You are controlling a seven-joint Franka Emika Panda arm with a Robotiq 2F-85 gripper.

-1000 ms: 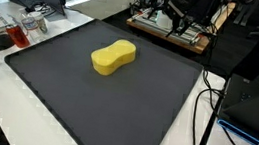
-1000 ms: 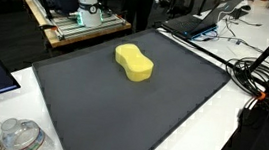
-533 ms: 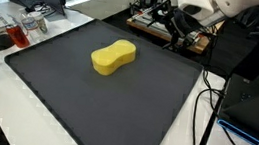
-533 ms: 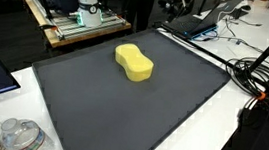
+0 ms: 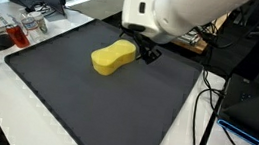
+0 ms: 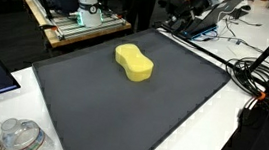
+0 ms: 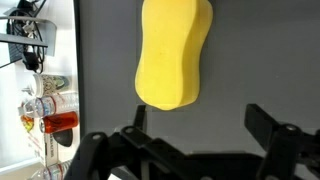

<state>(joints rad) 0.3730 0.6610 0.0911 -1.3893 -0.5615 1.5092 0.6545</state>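
Swung in from the rear within the last second, the white arm now hangs over the mat's far side. Its black gripper (image 5: 148, 53) is near one rounded end of the yellow sponge (image 5: 112, 57), jaws spread wide, holding nothing. The sponge is peanut-shaped and soft-looking, and lies flat on the dark grey, matte mat (image 5: 114, 111). In the wrist view a red container (image 7: 58, 122) stands off the mat.

White arm (image 5: 178, 13) above mat (image 5: 94, 113), beside yellow sponge (image 5: 111, 58).
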